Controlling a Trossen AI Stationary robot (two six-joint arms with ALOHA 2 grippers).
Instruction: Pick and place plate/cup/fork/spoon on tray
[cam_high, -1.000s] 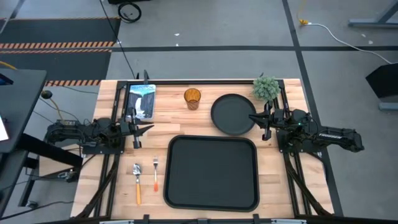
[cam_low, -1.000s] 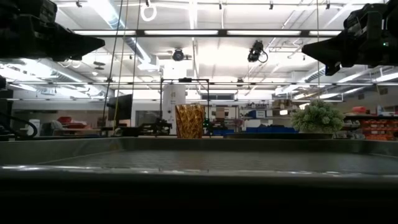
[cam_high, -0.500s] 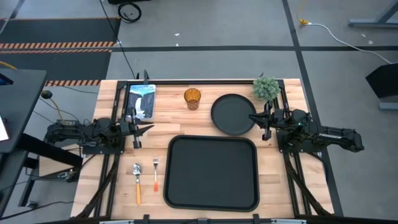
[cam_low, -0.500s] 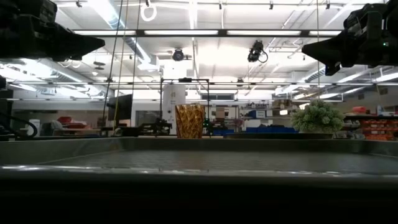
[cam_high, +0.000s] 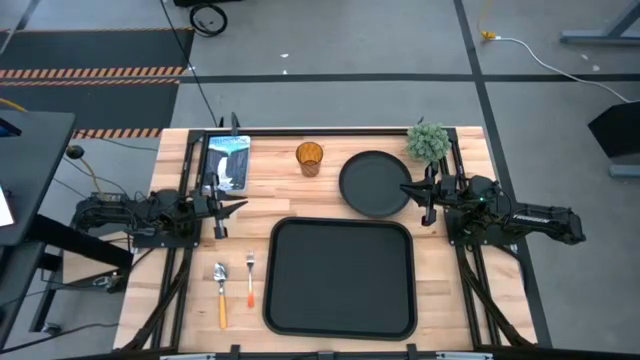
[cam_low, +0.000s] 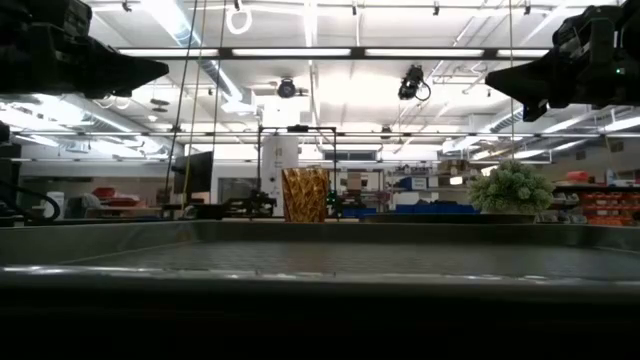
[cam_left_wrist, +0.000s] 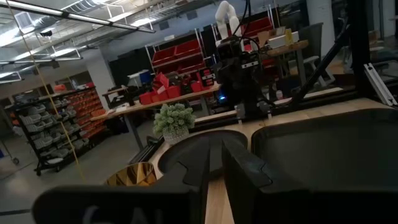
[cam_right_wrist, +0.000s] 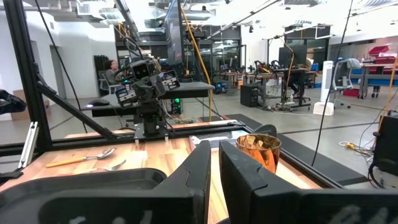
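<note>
The black rectangular tray (cam_high: 340, 320) lies at the table's near middle. The round black plate (cam_high: 375, 183) lies flat beyond its far right corner. The amber cup (cam_high: 309, 158) stands upright left of the plate and also shows in the low view (cam_low: 305, 195). The fork (cam_high: 249, 280) and the spoon (cam_high: 221, 292) lie side by side left of the tray. My left gripper (cam_high: 243, 206) hovers shut and empty near the table's left edge, pointing right. My right gripper (cam_high: 403, 187) hovers shut and empty over the plate's right rim, pointing left.
A small green plant (cam_high: 428, 142) in a pot stands at the far right corner, close to my right arm. A flat card with a blue picture (cam_high: 228, 160) lies at the far left. Black frame rails (cam_high: 187, 170) run along both table sides.
</note>
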